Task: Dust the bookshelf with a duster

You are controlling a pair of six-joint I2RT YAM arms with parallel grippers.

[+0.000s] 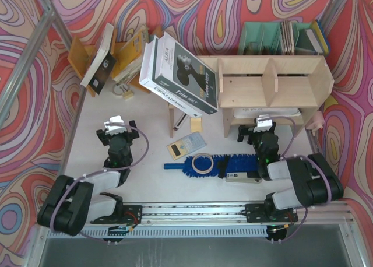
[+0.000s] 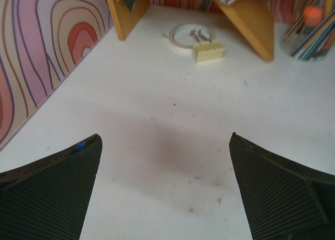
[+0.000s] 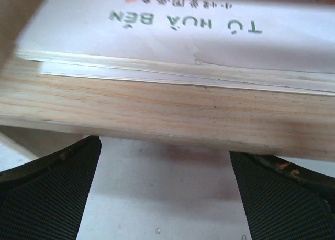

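1. The duster (image 1: 230,164) lies unheld on the tabletop (image 1: 145,136), near the bookshelf (image 1: 274,83).
2. The left gripper (image 1: 115,124) and right gripper (image 1: 262,124) both stand apart, empty.
3. By my judgement, pickup and all dusting remain.

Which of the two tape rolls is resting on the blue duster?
The tape roll at the middle of the table; it overlaps the duster and its fluffy head. The other roll lies far back by the orange wooden book stand.
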